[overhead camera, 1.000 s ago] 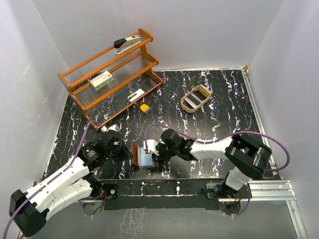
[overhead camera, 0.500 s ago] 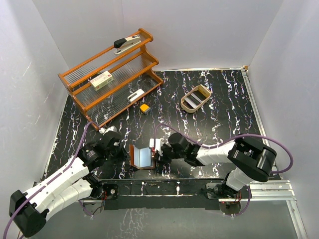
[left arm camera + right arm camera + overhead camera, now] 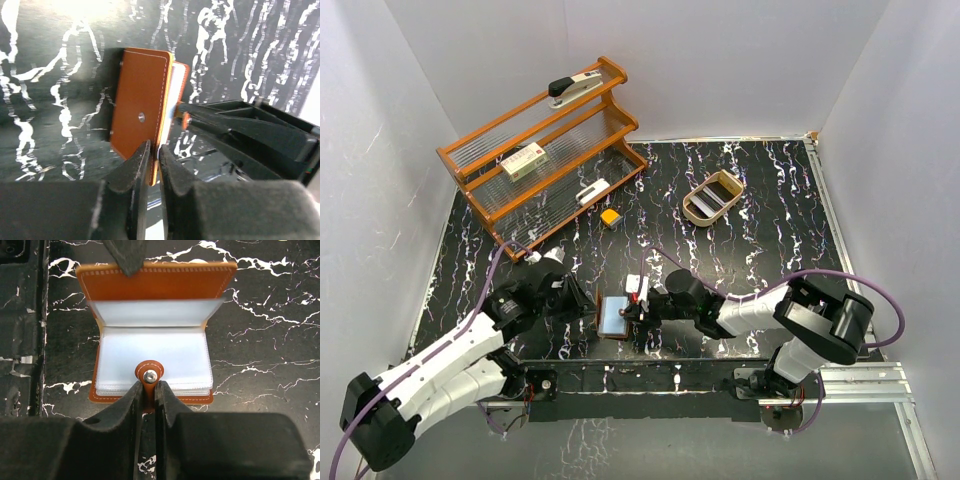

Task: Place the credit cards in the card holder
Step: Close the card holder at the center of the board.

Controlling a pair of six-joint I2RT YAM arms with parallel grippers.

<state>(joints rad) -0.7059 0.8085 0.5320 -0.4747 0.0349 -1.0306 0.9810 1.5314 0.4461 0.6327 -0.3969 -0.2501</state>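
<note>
At table (image 3: pixel 780 250) front, half-open reddish-brown card holder (image 3: pixel 613 316), left tool (image 3: pixel 154 151) at cover's edge, right tool (image 3: pixel 148 388) on tab (image 3: pixel 150 374).

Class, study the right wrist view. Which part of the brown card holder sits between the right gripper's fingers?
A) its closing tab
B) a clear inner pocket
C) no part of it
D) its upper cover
A: the right gripper pinches the closing tab at the near edge of the open card holder.
</note>
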